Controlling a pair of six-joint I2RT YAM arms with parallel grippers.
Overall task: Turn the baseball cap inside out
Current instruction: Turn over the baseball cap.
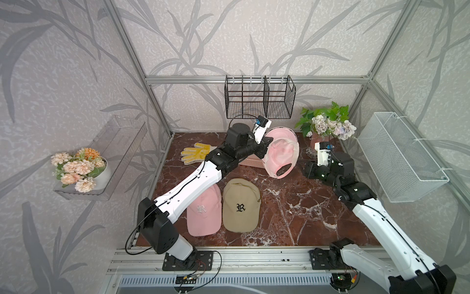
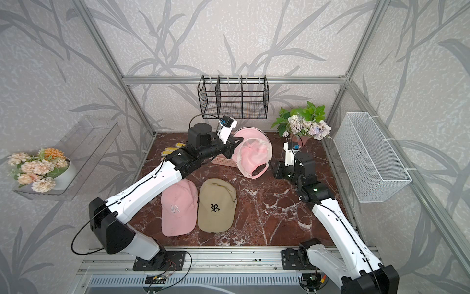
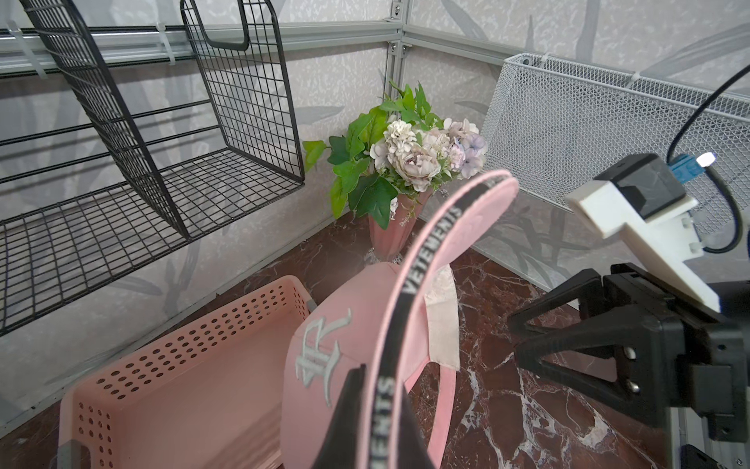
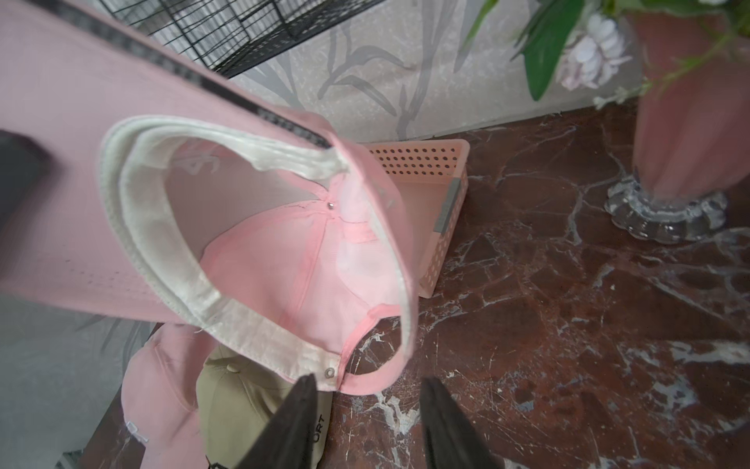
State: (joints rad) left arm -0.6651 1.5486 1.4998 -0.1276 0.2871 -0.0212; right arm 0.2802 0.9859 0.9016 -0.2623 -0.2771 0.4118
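Room: grey leaf-patterned walls in an aluminium frame, around a dark red marble counter veined with white.
Task cap: a pink cotton cap is held up off the counter at the back, above the pink basket, brim up and opening turned toward the right arm.
Cap details: stiff curved brim edged in black tape with white lettering; a white embroidered R on the outer front panel; a white sweatband, pink seams and a small metal snap by the back strap.
Left fingers: closed on the brim's edge, carrying the cap.
Right fingers: apart, with nothing between them, just short of the back strap.
Pink basket: rectangular perforated plastic, partly behind the cap's crown and the left arm.
Black wire rack: grid mesh on the back rail, split by upright dividers.
White mesh basket: fine metal mesh, tied to the right-side frame.
Vase: ribbed pink on a clear glass foot, holding pale flowers with green leaves.
Clear shelf: carries a white pot of peach flowers.
Other caps: a pink cap and a beige cap lie side by side, crowns up.
Hidden: the left arm covers part of that pink cap and of a yellow glove; the brim is blurred in the right wrist view.
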